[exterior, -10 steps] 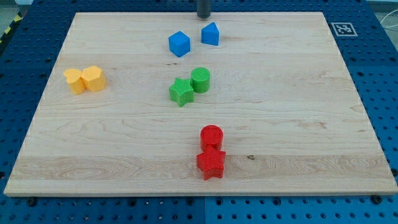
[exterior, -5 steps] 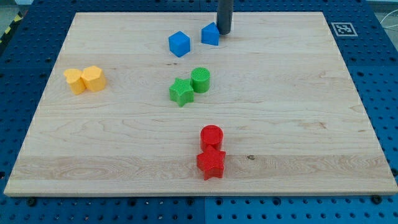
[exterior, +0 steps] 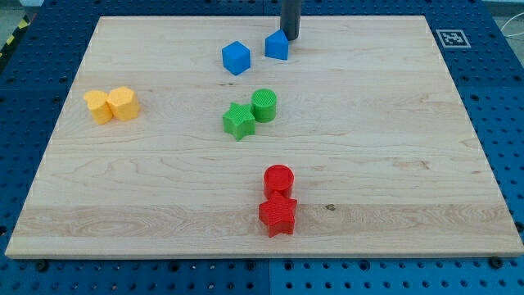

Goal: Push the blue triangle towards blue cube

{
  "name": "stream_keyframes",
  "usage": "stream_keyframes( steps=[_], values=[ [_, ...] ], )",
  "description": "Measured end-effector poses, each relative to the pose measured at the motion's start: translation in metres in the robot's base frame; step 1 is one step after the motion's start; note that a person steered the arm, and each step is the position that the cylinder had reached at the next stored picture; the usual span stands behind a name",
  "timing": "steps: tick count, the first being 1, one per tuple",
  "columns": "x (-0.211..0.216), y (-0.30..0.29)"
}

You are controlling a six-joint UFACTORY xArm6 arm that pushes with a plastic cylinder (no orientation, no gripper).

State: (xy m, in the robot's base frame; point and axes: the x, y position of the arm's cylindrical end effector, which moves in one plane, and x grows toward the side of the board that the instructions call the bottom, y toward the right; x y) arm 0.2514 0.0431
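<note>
The blue triangle (exterior: 277, 45) lies near the view's top, middle of the wooden board (exterior: 393, 139). The blue cube (exterior: 236, 57) sits a short way to its left and slightly lower, with a gap between them. My tip (exterior: 291, 38) stands at the triangle's upper right corner, touching or nearly touching it. The rod rises out of the view's top.
A green star (exterior: 238, 120) and a green cylinder (exterior: 264, 105) sit together below the blue blocks. Two yellow blocks (exterior: 112, 105) lie at the left. A red cylinder (exterior: 278, 179) and a red star (exterior: 277, 215) sit near the bottom.
My tip came down from the top edge to the triangle's right side, then shifted slightly up and left. The blocks have not visibly moved.
</note>
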Motion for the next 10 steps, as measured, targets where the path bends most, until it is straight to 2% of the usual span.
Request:
stream_keyframes(
  steps=[1,3,4,10],
  values=[
    [0.009,0.0],
    [-0.028,-0.008],
    [-0.026,-0.013],
    [0.039,-0.016]
  ],
)
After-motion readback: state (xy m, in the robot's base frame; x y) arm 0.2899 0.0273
